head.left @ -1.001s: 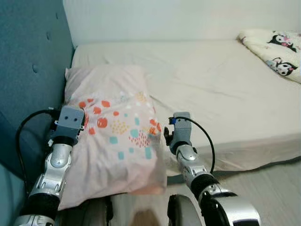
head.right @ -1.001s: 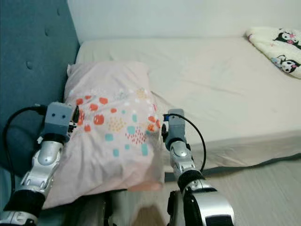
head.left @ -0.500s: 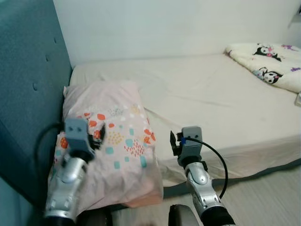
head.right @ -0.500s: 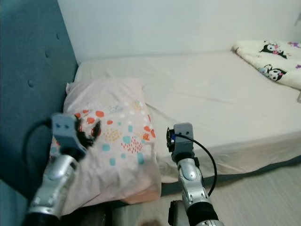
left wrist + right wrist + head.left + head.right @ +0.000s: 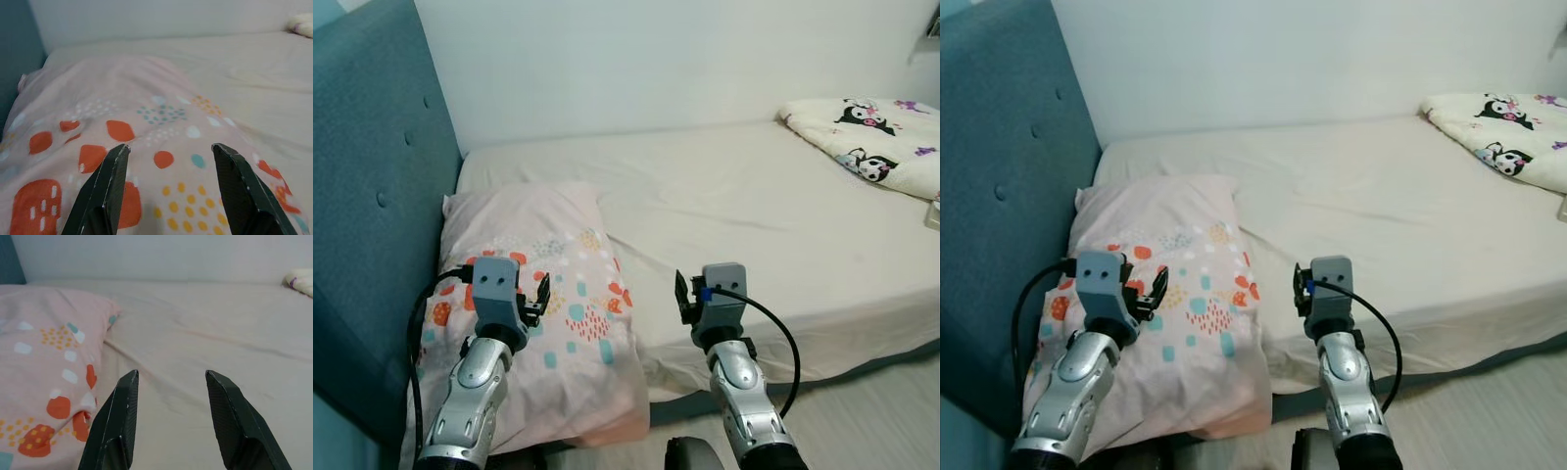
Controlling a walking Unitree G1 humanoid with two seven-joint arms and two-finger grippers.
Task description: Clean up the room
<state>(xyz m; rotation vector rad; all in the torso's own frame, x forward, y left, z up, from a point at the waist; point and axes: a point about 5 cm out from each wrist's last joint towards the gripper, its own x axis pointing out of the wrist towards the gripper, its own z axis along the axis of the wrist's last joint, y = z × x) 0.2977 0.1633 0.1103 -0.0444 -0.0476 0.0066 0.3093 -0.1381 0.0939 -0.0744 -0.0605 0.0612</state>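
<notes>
— Where is the pillow [image 5: 533,294]?

— It lies on my left end of the bed [image 5: 773,225], its long side against the blue headboard [image 5: 372,215]. It is pale pink with orange, teal and yellow spots, and its near end hangs a little over the bed's front edge.

— And your left gripper [image 5: 168,188]?

— I hold it just above the pillow's spotted near half. My wrist camera shows both black fingers [image 5: 105,191] spread wide apart with only the pillowcase between them, so it is open and holds nothing. I cannot tell whether the tips touch the fabric.

— The right one?

— My right gripper [image 5: 171,416] is out over the bed, just beside the pillow's right side. Its fingers [image 5: 237,426] are spread too, nothing between them; past them I see the cream sheet [image 5: 205,338] and the pillow's edge off to one side.

— Anything else on the bed?

— A folded blanket [image 5: 867,142], white with black-and-white cartoon figures, sits at the far right end, well apart from the pillow. A white wall [image 5: 666,59] runs behind the bed, and pale wood floor [image 5: 881,411] shows at the lower right.
</notes>
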